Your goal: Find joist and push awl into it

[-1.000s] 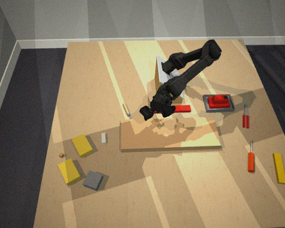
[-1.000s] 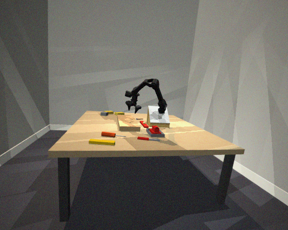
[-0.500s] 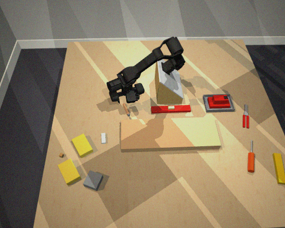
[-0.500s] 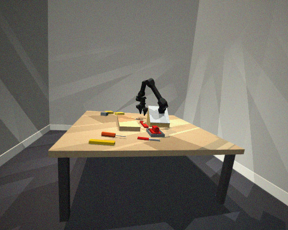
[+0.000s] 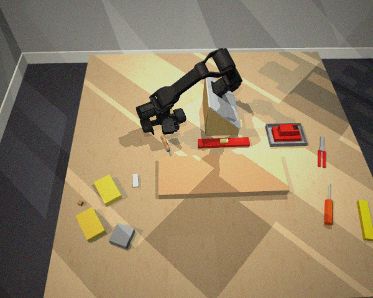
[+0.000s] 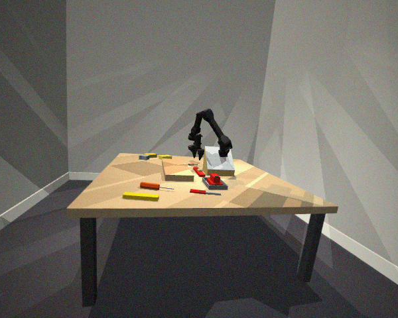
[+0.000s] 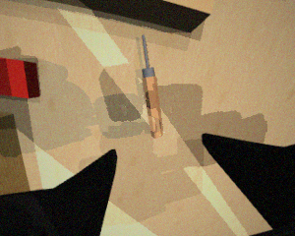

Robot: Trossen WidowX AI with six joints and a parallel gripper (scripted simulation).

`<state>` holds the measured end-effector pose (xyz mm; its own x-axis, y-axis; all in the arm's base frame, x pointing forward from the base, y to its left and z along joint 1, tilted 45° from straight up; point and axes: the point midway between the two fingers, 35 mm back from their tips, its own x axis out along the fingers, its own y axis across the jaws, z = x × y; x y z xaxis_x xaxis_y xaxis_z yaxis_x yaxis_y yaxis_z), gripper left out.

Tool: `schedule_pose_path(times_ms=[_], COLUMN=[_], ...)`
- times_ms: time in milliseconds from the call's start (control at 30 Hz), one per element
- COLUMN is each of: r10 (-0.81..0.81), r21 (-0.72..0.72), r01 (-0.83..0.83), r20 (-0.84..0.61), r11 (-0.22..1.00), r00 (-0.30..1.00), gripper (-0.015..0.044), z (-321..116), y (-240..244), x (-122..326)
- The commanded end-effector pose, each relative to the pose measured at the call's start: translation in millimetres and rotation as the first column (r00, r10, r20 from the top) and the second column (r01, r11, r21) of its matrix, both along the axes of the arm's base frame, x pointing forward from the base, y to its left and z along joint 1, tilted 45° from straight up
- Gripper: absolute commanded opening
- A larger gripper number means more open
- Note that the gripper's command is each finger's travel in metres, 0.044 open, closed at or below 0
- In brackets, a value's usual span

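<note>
The awl [image 5: 165, 143] [image 6: 192, 164] [image 7: 152, 100] lies on the table, its orange-brown handle toward me and its metal tip toward the floor panel [image 5: 186, 179] [image 6: 173, 167] [image 7: 152, 14]. My gripper [image 5: 159, 130] [image 6: 197, 158] [image 7: 159, 146] is open and empty, above the table near the awl's handle end. In the wrist view the handle's end shows between and slightly beyond the fingertips. The red stud finder [image 5: 286, 133] [image 6: 214, 179] sits in the grey tray [image 5: 288, 144] [image 6: 217, 187]. The joist is hidden, and no hole is visible in the panel.
A red level [image 5: 209, 142] [image 6: 199, 171] [image 7: 10, 78] lies between the sloped block [image 5: 219, 123] [image 6: 219, 164] and the panel. Red pliers [image 5: 321, 158], a screwdriver [image 5: 328, 212] and a yellow bar [image 5: 365, 220] lie right. Yellow blocks [image 5: 107, 189] [image 5: 90, 223] and a grey block [image 5: 122, 234] lie left.
</note>
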<state>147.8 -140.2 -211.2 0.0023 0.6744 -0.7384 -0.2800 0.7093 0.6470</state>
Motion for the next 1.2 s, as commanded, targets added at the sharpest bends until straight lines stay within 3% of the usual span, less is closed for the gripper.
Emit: schedule_pose_path(times_ms=[0, 1167], r10=[0.006, 0.006], r21=[0.001, 0.003], r01=[-0.006, -0.006], r20=[-0.003, -0.002], r11=[1.000, 1.000], r00=[1.000, 1.000], gripper=[0.0440, 0.0440], z=[-3, -38], y=[-1, 34], x=[0, 3])
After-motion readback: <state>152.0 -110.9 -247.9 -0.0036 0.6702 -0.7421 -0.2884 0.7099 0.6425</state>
